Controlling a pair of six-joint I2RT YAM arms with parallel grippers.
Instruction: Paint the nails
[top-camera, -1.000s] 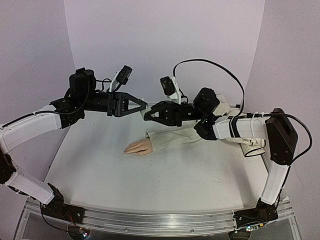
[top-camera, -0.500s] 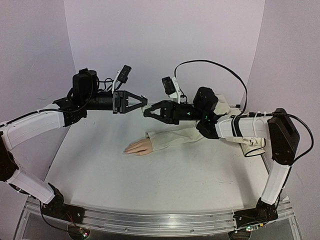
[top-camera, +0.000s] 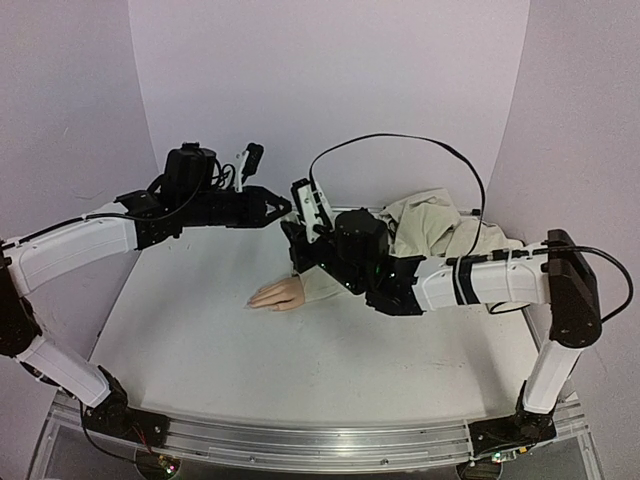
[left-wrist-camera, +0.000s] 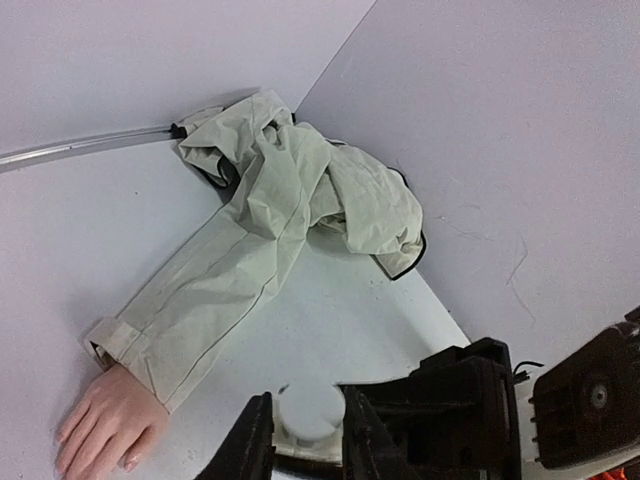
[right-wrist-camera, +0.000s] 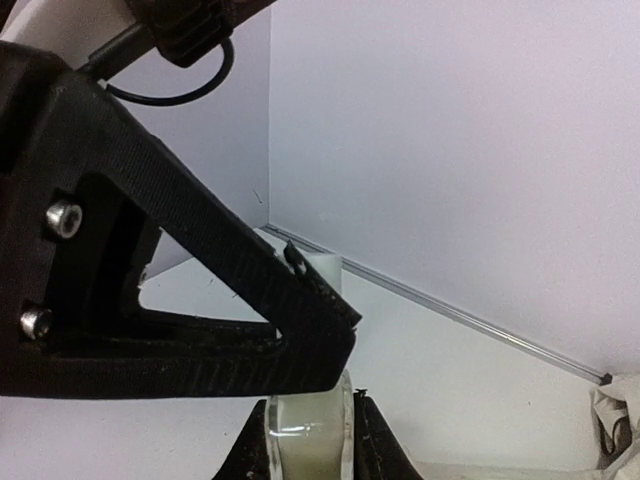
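Plain lilac walls closed the space in: a back wall (top-camera: 330, 80), a left wall (top-camera: 60, 110) and a right wall (top-camera: 590, 120). A white counter (top-camera: 250, 350) ran up to them, with a thin metal strip (left-wrist-camera: 80, 152) along the joint. A metal rail (top-camera: 300, 440) edged its near side. The light was even and the shadows soft.

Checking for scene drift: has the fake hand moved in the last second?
No. The hand lies at the same spot well back from the table's near rail, fingers pointing left as before.
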